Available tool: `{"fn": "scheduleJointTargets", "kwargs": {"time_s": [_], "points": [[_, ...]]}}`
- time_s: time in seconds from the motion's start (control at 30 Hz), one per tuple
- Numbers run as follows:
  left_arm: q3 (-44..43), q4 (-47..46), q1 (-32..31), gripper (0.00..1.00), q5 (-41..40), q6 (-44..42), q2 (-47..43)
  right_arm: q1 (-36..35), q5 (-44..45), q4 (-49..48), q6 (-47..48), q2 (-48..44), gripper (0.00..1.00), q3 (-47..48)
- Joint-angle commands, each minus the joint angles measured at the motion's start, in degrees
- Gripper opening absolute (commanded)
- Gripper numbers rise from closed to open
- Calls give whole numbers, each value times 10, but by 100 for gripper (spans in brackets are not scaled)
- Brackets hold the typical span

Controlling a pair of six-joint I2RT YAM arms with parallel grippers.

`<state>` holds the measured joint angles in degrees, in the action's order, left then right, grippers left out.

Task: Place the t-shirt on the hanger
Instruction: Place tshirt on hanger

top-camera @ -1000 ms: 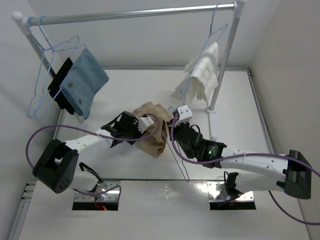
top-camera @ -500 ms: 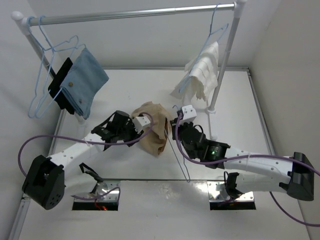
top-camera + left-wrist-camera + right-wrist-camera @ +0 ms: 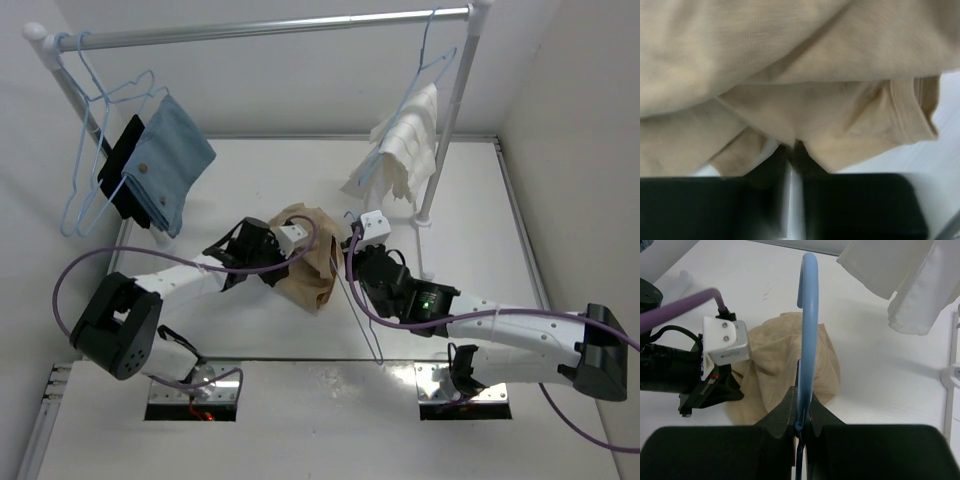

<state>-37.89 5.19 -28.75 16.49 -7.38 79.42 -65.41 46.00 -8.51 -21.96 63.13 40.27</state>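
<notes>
top external view: the t-shirt (image 3: 310, 265) lies bunched in a tan heap on the worktop (image 3: 470, 220) at mid-frame, between the two arms. the left end effector (image 3: 285, 262) is pushed into the heap's left flank, so it is the nearer one. the right end effector (image 3: 352, 245) sits just beside the heap's right edge, pressed together on the wire of the hanger (image 3: 364, 328).

the hanger's long axis runs from that grip down toward the lower centre of the frame, with the hook just above the grip. the shirt therefore lies to the left of the hanger, touching it or nearly so. i judge the coming move turns on bringing an opening of the shirt across to that wire.

in the left wrist view the jaws stand close with a thin slit between them, and a folded edge of the shirt sits right at their tips. whether cloth is pinched i cannot tell.

against the frame half a second ago, the left arm's dark base block has swung back up and to the right. the heap, the right arm and the hanger sit much where they were.
</notes>
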Motion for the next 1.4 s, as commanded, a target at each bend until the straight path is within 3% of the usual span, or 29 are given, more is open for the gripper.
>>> {"fn": "scheduleJointTargets", "kwargs": {"time_s": [0.0,0.2,0.3,0.43,0.53,0.87,0.9,0.97,1.03,1.2,1.27,1.37], "points": [[10,-40,5,1,35,-9,0,-2,18,-38,10,-5,0,21],[9,69,17,0,7,-97,-57,-2,59,-14,10,-16,0,21],[-3,162,22,0,26,-181,-115,-2,81,-3,10,-36,0,26],[-3,272,10,0,57,-369,-204,-2,88,-3,49,-43,0,41],[-3,348,-7,0,83,-457,-257,-2,66,-3,67,-14,0,58],[-39,454,-98,0,208,-481,-277,-2,9,-110,103,43,0,89],[-34,454,-106,10,213,-488,-283,-2,-5,-115,104,48,0,96],[-34,447,-120,53,207,-494,-295,-2,-15,-115,112,59,0,105],[-41,417,-120,70,155,-474,-301,-2,-25,-115,112,65,0,105],[-57,253,-83,73,5,-424,-351,-2,-67,-159,90,24,0,32],[-34,139,-69,73,-10,-424,-383,-2,-78,-165,90,12,0,10],[-20,38,-63,82,-25,-434,-383,-2,-94,-171,90,12,0,-5]]}}
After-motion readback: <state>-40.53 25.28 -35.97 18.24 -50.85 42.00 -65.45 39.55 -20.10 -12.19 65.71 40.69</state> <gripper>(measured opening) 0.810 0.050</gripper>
